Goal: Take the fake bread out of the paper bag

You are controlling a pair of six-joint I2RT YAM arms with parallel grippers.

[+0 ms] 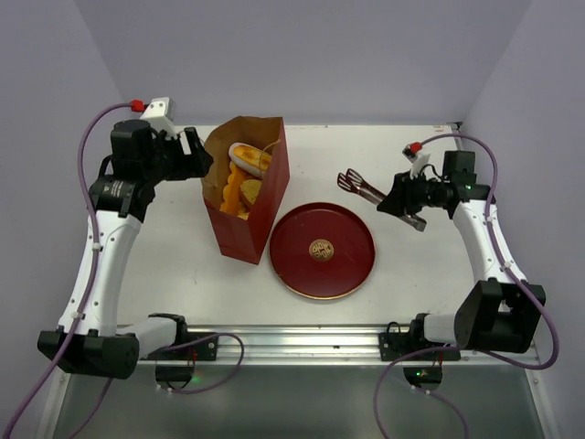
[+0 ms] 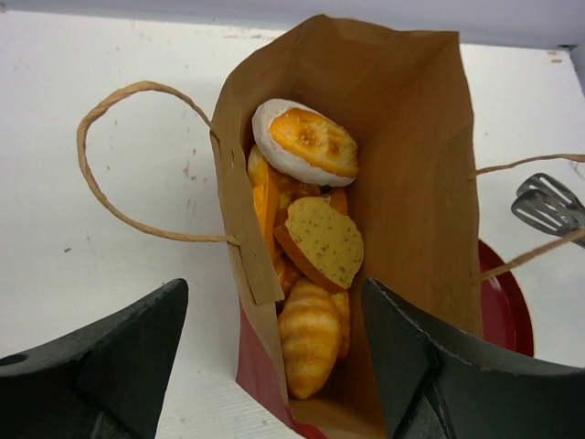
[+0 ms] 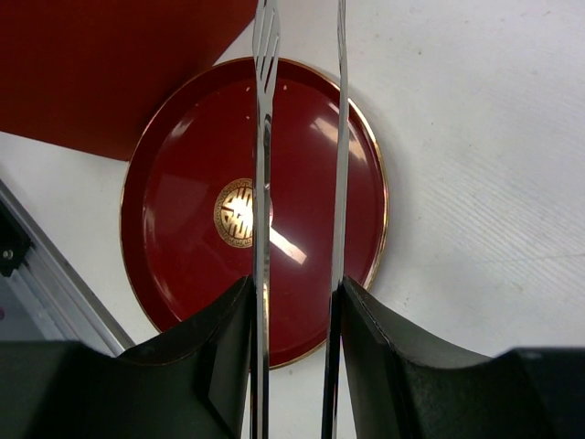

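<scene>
the paper bag is standing open-mouthed on the table, just beside the red plate, which is probably serving as the drop-off spot. the fake bread is sitting inside the bag, none of it out yet. the left gripper is hovering at the bag's mouth with fingers spread, apparently straddling one wall, seemingly in order to pinch and steady the bag. the right gripper is pinching a pair of metal tongs over the plate, well apart from the bag, presumably because narrow tips suit reaching into a deep bag.
</scene>
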